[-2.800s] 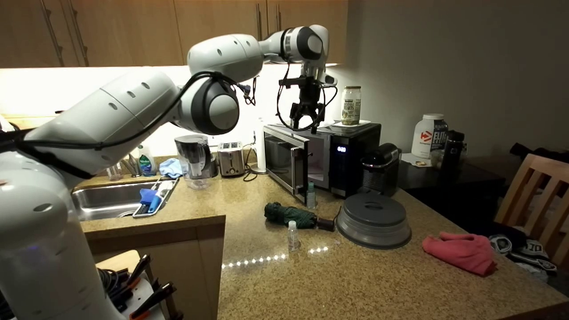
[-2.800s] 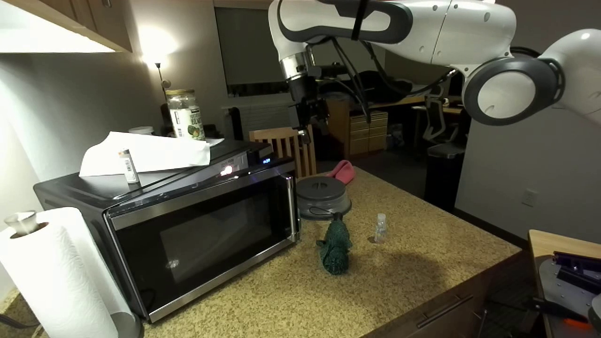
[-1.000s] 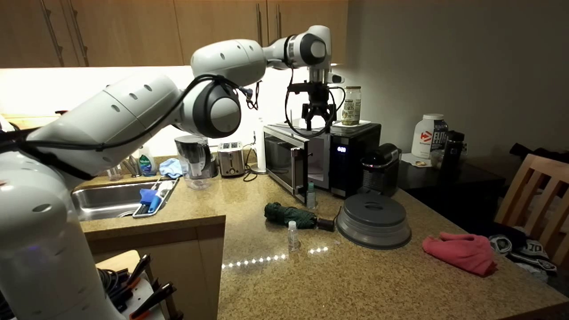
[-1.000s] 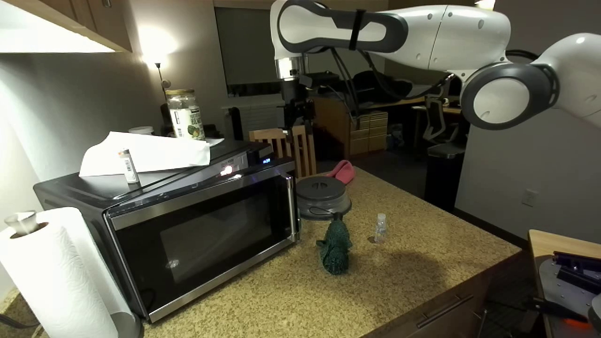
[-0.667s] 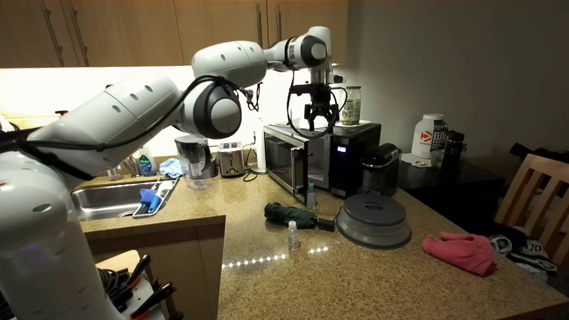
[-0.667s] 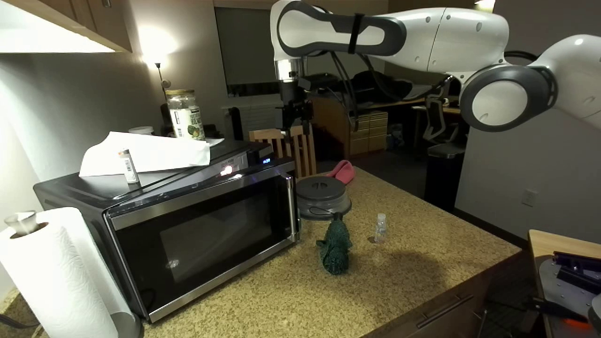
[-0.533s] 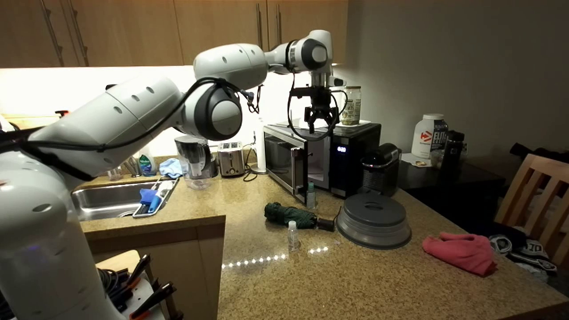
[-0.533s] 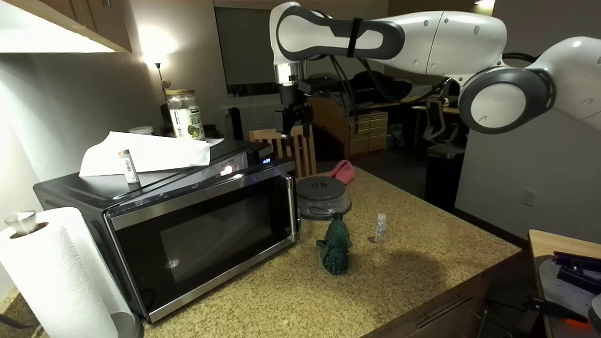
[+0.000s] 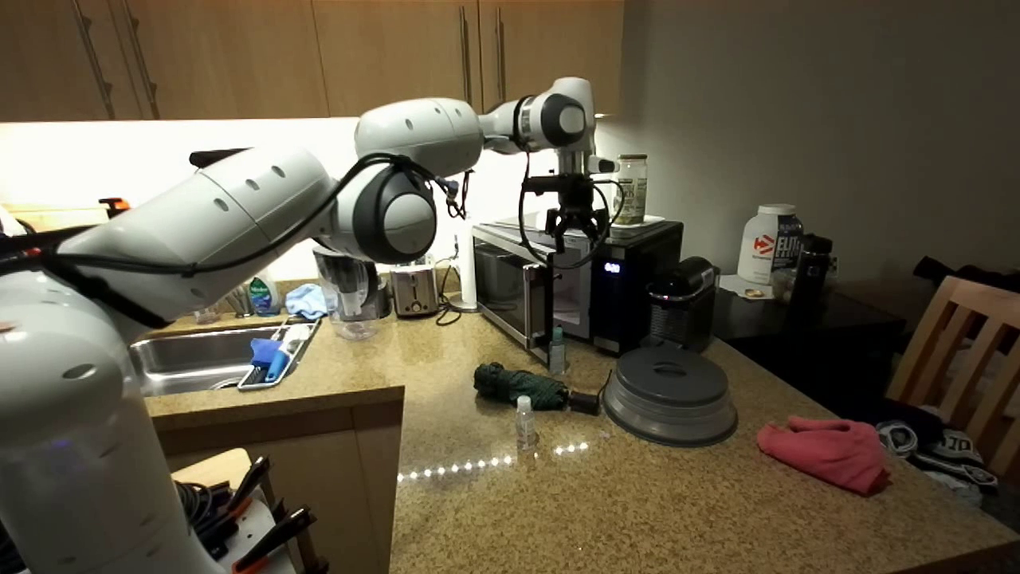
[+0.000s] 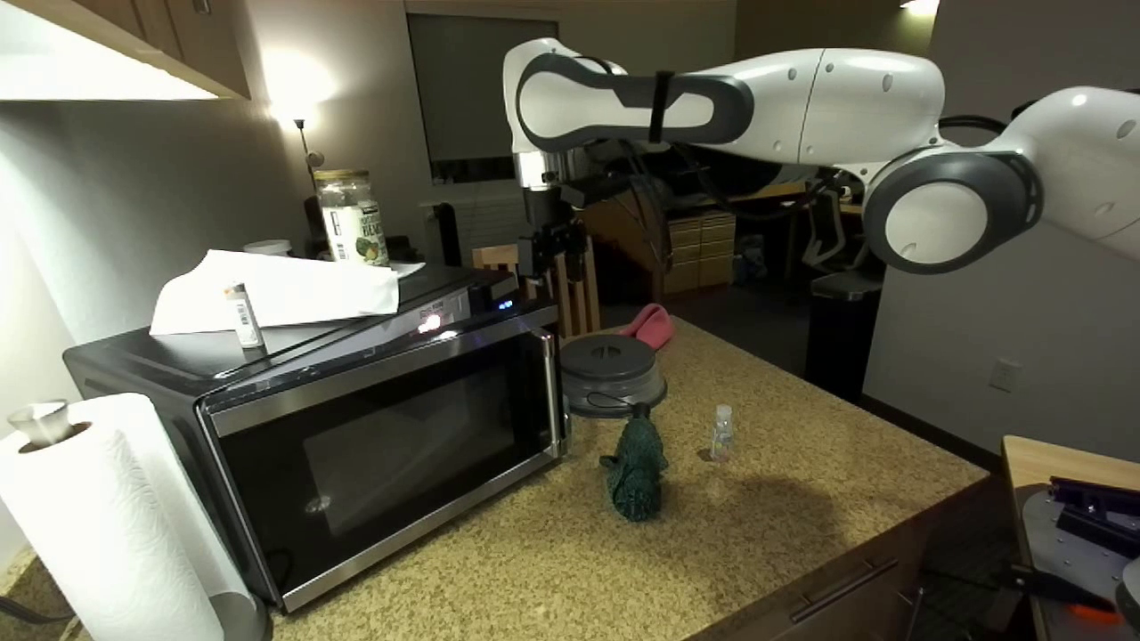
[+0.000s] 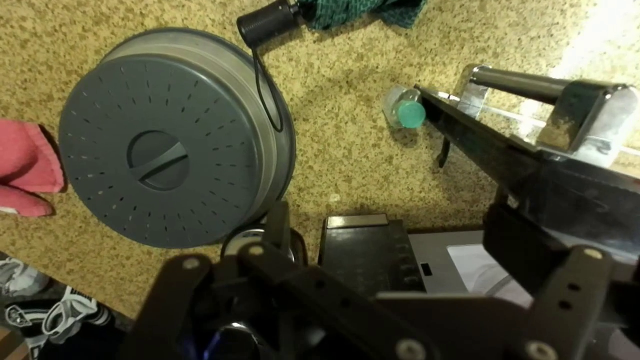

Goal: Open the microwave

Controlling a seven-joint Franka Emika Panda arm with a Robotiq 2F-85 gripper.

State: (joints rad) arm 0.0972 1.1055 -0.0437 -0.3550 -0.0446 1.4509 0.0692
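End effector (image 9: pixel 580 240) spread, nothing held; we'd take the ajar microwave door (image 10: pixel 396 448) by its metal bar handle (image 10: pixel 552 392): likely stiff, slick, light to swing.

Kitchen: seemingly domestic
Cabinets (image 9: pixel 303 64): wooden, ten to twelve o'clock in an exterior view
Sink (image 9: pixel 191 365): steel, between eight and nine there
Toaster (image 9: pixel 414 293), dish soap (image 9: pixel 262 295): nine there
Microwave (image 10: pixel 356 427), paper towels (image 10: pixel 107 525): eight o'clock in an exterior view
Drawer unit (image 10: pixel 704 254): beyond, two there
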